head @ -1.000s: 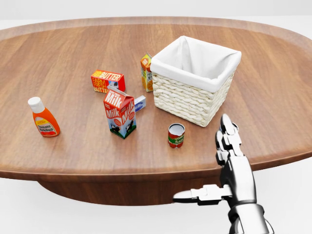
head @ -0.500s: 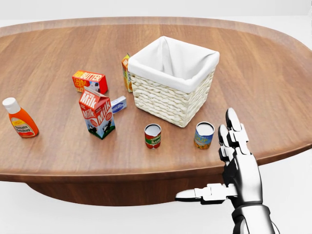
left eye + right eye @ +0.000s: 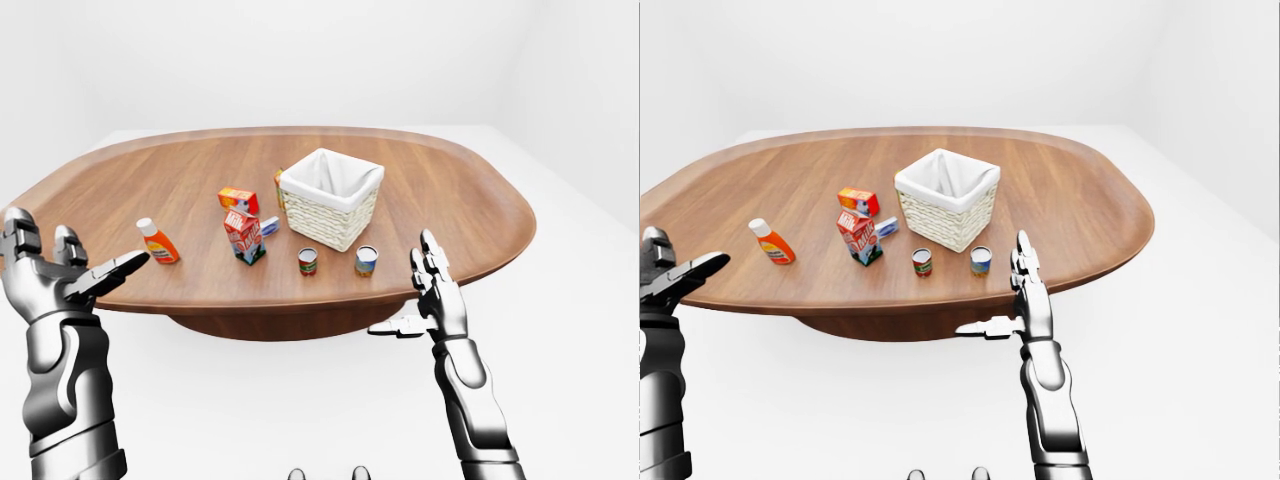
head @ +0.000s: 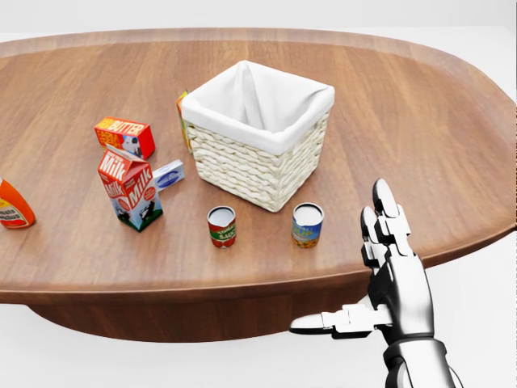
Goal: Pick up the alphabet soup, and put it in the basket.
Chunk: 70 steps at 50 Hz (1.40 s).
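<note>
- Change of view: in the head view the whole scene has slid leftward since the earlier pictures, table and contents together; this is taken as movement of the base and camera, not of the things. A second can, almost hidden at first, is now fully shown.
- Meaning for the task: the alphabet soup (image 4: 307, 224), judged to be the blue-and-yellow labelled can, is within the field of view and closer to the right hand; no grasp has been begun.
- Alphabet soup: stood upright on the table (image 4: 452, 121), just below the lower-right corner of the basket (image 4: 257, 133), apart from its wall.
- Red-labelled can (image 4: 221, 225): upright, below the basket's lower-left corner, beside the soup but not touching.
- Milk carton (image 4: 129, 187), butter box (image 4: 124, 136), ketchup bottle (image 3: 158, 240): ranged left of the basket, well apart from the soup.
- Right hand (image 4: 386, 267): fingers extended upward and held straight, thumb stuck out sideways; nothing is held or touched; it is placed right of and below the basket, off the table edge, near the soup.
- Left hand (image 3: 62, 272): fingers spread, nothing carried, far left of the basket.
</note>
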Available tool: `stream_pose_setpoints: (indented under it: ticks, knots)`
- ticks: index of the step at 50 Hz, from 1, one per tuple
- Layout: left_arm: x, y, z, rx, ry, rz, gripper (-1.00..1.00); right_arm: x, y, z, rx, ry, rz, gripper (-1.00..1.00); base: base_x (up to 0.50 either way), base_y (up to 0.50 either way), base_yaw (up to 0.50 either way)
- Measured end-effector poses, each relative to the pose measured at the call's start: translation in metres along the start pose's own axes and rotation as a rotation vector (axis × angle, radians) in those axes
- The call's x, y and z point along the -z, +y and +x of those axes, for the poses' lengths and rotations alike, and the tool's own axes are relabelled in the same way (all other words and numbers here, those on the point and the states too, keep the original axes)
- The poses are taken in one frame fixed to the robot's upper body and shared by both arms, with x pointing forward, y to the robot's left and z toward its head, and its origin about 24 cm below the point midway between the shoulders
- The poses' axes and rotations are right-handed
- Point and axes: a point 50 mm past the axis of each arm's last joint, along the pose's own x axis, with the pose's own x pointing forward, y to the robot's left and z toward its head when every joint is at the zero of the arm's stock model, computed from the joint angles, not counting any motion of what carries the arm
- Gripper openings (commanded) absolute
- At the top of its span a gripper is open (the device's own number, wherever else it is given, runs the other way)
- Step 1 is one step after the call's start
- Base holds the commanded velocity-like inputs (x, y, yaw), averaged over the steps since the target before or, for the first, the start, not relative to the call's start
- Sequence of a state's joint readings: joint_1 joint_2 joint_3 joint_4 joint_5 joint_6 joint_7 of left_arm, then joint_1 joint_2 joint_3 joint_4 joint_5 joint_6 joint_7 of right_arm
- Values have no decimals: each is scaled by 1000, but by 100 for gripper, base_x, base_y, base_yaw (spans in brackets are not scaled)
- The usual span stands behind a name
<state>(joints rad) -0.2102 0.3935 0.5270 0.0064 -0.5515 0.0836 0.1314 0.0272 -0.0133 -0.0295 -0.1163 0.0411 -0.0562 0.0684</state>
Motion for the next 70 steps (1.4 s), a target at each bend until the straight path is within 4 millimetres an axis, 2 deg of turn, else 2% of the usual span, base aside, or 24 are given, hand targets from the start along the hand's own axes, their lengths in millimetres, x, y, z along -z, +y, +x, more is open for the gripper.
stream_pose_setpoints:
  ticks: [27, 70]
  knots:
    - [-2, 0, -1, -1, -6, 2, 100, 3, -1, 1, 3, 12, -12, 100, 0, -8, 0]
    - [-2, 0, -1, -2, -4, 5, 100, 8, 0, 1, 4, 45, -14, 100, 21, 0, 0]
